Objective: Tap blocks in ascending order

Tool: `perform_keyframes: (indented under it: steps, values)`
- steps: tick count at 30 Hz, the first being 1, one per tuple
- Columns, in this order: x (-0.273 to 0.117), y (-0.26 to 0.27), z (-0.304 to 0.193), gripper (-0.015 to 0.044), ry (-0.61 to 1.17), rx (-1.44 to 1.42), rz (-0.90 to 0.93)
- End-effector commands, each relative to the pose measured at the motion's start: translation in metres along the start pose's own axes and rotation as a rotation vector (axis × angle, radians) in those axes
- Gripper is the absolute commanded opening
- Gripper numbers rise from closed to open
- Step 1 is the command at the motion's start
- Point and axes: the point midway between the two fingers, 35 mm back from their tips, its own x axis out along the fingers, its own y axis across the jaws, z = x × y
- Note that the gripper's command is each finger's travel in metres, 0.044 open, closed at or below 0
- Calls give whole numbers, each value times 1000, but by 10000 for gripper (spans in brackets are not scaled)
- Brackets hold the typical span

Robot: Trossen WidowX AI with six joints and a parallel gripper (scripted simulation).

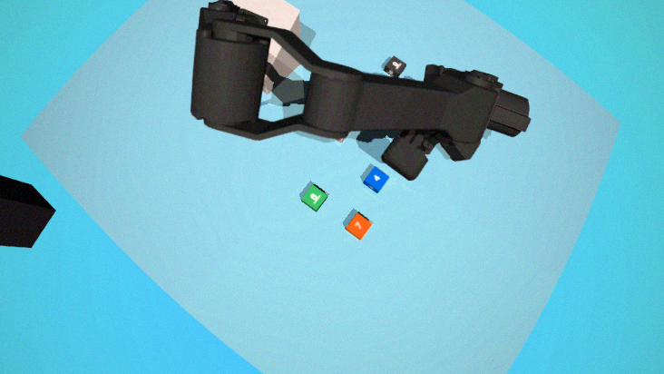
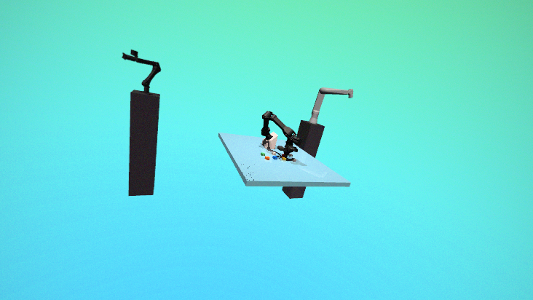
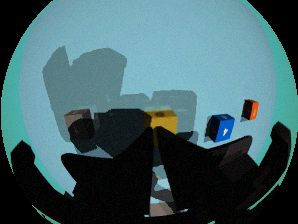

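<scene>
At centre in wrist view, gripper [image 3: 154, 131] [image 2: 285, 156] nearly shut, nothing held, tips at yellow blk [image 3: 163, 120] [image 2: 283, 159]; contact unclear. Blue "4" blk [image 1: 375, 179] [image 2: 275, 157] [image 3: 221, 128] to its R, orange "7" blk [image 1: 358, 226] [image 2: 266, 158] [image 3: 251, 110] farther R.

The black arm [image 2: 279, 121] bends (elbow high) over the table [image 2: 298, 183].

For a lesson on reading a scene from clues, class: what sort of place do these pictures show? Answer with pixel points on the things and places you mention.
Probably a robot test setup: a black jointed arm [image 1: 399, 104] [image 2: 285, 130] over a pale blue table [image 1: 418, 279] [image 2: 290, 175], small blocks with printed digits, such as the blue "4" block [image 1: 375, 179] [image 2: 275, 157] [image 3: 221, 128], and more arms on dark pillars.
</scene>
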Motion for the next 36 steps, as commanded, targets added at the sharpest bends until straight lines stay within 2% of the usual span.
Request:
perform_keyframes:
  steps: [1,6,11,13,18,24,32,34,36]
  values:
    - [-23,1,1,20,-11,4,3]
    - [-26,1,2,20,-11,4,3]
    - [-94,2,2,20,-10,4,7]
    - [-104,1,1,20,-10,4,6]
    - [-105,11,2,20,-11,3,8]
    - [-106,90,7,20,-12,4,12]
    - [-106,92,7,20,-12,5,12]
    - [-95,93,8,20,-12,5,12]
    - [-65,94,10,20,-13,5,12]
